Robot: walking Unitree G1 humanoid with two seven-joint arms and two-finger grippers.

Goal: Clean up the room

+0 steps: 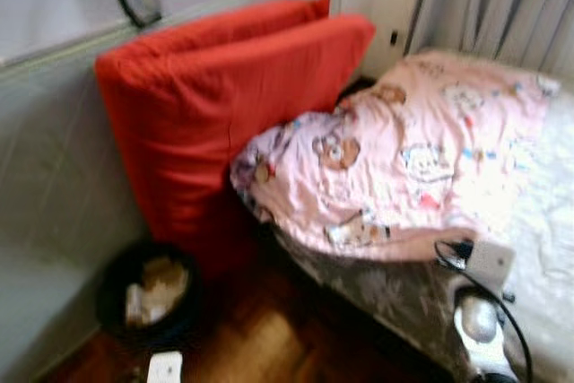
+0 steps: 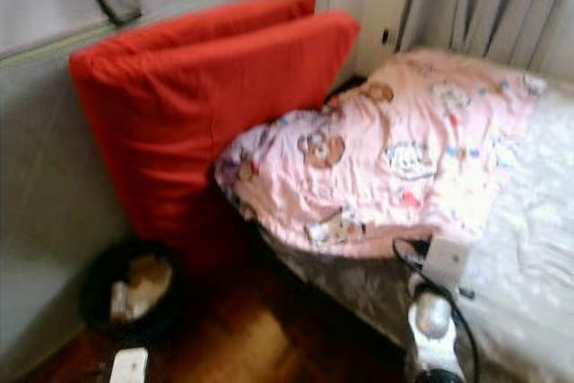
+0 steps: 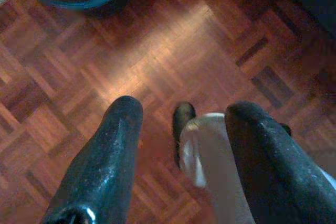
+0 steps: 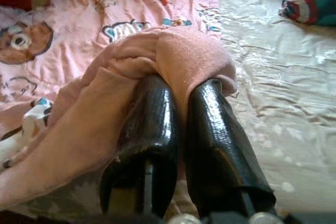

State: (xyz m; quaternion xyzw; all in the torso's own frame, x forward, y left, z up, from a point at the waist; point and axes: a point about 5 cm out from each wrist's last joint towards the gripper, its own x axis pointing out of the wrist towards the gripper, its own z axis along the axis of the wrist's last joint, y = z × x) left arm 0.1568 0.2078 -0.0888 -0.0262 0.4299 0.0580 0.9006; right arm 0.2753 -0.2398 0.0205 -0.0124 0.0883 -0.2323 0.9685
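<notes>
1. Right gripper [image 4: 181, 103] clenched on a fold of the pink blanket [image 4: 121, 30], fingers close together with the edge bunched over their tips.
2. Beyond the tips and off to one side, the blanket's printed bulk heaped over the head end of the bed [image 1: 547, 248]; to the other side, bare pale sheet stretching away along the bed.
3. Likely pull: along the bed, toward that bare sheet.
4. Left gripper [image 3: 181, 129] released, fingers apart, hanging over parquet floor [image 3: 157, 51], much farther off.
</notes>
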